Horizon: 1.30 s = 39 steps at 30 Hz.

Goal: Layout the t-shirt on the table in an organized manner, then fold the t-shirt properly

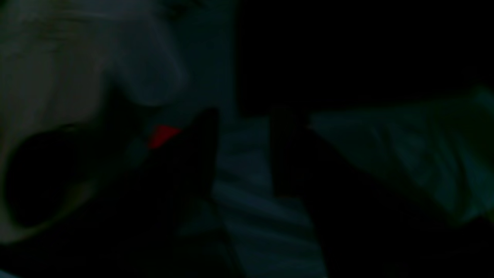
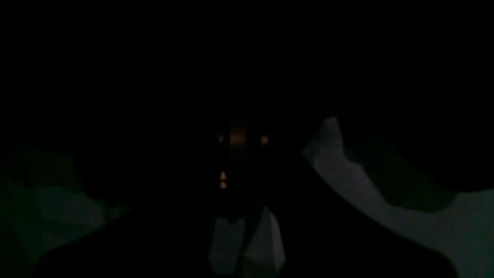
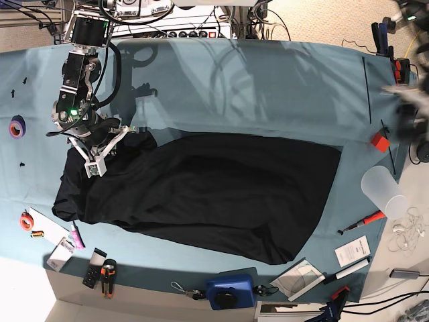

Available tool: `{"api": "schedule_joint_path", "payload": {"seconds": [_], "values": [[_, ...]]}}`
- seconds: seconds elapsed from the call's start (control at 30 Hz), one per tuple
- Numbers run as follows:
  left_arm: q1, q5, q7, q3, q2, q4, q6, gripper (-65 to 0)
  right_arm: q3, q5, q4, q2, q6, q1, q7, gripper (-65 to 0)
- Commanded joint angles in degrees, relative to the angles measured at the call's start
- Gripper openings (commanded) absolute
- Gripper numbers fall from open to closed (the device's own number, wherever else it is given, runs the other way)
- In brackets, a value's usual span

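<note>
The black t-shirt (image 3: 214, 194) lies spread with its plain side up on the teal table (image 3: 268, 80); its left end is bunched. My right gripper (image 3: 97, 164) sits on the shirt's upper left edge, dark fingers closed and pinching the black cloth. The right wrist view is very dark: the right gripper (image 2: 241, 154) is ringed by black fabric, with pale table (image 2: 463, 216) cloth beside it. My left arm (image 3: 409, 114) is a blur at the table's far right edge. In its wrist view the left gripper (image 1: 245, 114) shows two dark fingers apart, only teal cloth between them.
At the right edge are a red cube (image 3: 381, 142), a translucent cup (image 3: 385, 190), a red-handled tool (image 3: 362, 221) and papers (image 3: 352, 251). A blue device (image 3: 230, 292) and pliers (image 3: 107, 275) lie along the front. Tape rolls (image 3: 17, 126) are at the left.
</note>
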<state>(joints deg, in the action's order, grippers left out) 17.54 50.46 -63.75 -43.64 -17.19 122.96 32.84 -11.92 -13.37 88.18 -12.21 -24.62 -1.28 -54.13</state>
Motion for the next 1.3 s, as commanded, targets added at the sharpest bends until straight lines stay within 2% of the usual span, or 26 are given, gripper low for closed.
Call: {"api": "schedule_joint_path", "payload": {"seconds": [0.0, 0.07, 0.13, 0.23, 0.43, 0.6, 0.83, 1.0, 1.1, 1.2, 1.23, 1.27], "values": [[-0.1, -1.3, 2.6, 2.4, -0.6, 0.3, -1.2, -36.3, -0.2, 1.0, 0.7, -0.7, 0.3, -0.7, -0.3, -65.0], [-0.3, -6.9, 6.0, 7.6, -0.6, -1.2, -5.9, -34.1, -0.2, 1.0, 0.7, -0.7, 0.3, -0.7, -0.4, -65.0], [-1.7, -12.0, 6.8, 11.3, -0.6, -3.2, -10.5, -34.1, -0.2, 1.0, 0.7, -0.7, 0.3, -0.7, -1.1, -65.0], [-5.3, -13.2, 5.4, 15.0, -0.6, -8.0, -13.6, -34.1, -0.2, 1.0, 0.7, -0.7, 0.3, -0.6, -1.4, -65.0], [-13.8, -13.2, 5.5, 16.9, -0.6, -23.3, -15.1, -34.1, -0.2, 1.0, 0.7, -0.7, 0.3, -0.7, -1.4, -65.0], [-19.6, -8.8, 2.8, 16.8, -0.6, -33.3, -13.3, -34.1, -0.2, 1.0, 0.7, -0.8, 0.3, -0.7, -1.3, -65.0], [-24.5, -8.9, 2.2, 16.8, -0.6, -43.8, -13.3, -34.1, -0.2, 1.0, 0.7, -0.8, 0.3, -0.7, -1.4, -65.0], [-25.0, -8.0, 3.7, 16.9, -0.6, -46.4, -13.3, -34.4, -0.2, 1.0, 0.7, -0.8, 0.3, -0.7, -1.4, -65.0], [-25.0, -8.0, 1.2, 16.9, -0.6, -46.4, -13.3, -42.3, -0.2, 1.0, 0.7, -0.8, 0.3, -0.7, -1.4, -65.0], [-25.0, -8.0, -3.4, 16.8, -0.6, -46.4, -12.9, -60.5, -0.2, 1.0, 1.9, -0.9, 0.3, -0.6, -1.8, -65.0], [-25.0, -8.0, -4.4, 16.8, -0.6, -46.4, -11.8, -65.0, -0.2, 0.9, 2.9, -0.9, 0.3, -0.6, -2.5, -65.0], [-25.0, -8.0, -5.1, 16.8, -0.6, -46.4, -11.1, -65.0, -0.2, 0.9, 4.2, -0.9, 0.3, -0.6, -3.3, -65.0]]}}
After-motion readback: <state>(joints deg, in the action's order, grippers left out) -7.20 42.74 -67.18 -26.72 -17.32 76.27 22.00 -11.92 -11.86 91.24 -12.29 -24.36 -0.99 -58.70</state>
